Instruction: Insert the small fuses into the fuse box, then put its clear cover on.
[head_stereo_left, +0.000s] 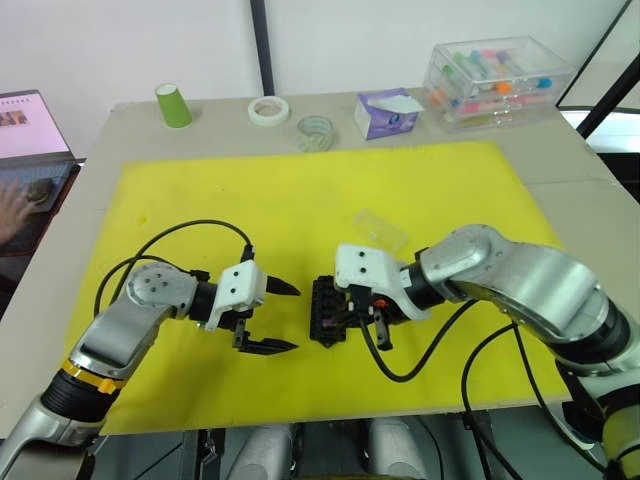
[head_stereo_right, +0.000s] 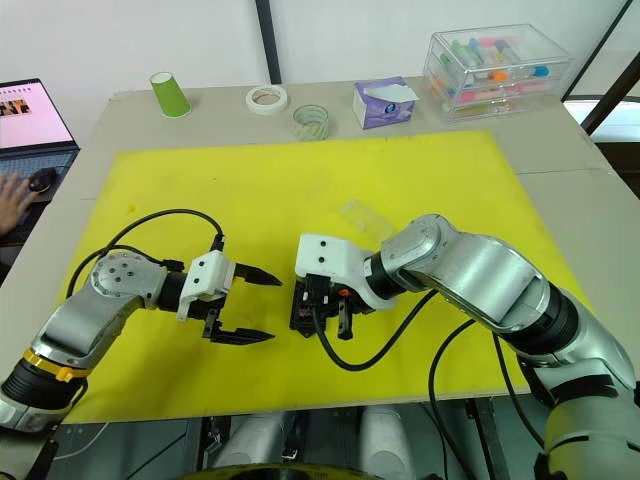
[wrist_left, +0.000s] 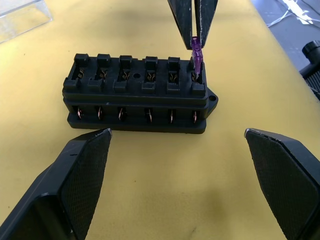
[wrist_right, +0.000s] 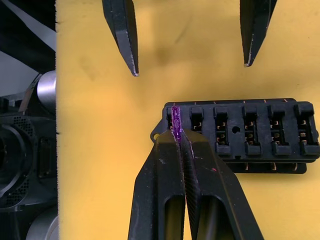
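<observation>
The right pincer (head_stereo_left: 372, 312) and its white housing cover part of the fuse box (head_stereo_left: 326, 310).

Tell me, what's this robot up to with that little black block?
The right gripper pinches a purple fuse and is setting it into the end slot of the black fuse box on the yellow mat. The box's other slots look empty. The left gripper waits open beside the box, touching nothing. The clear cover lies on the mat behind the box, not yet fitted.
</observation>
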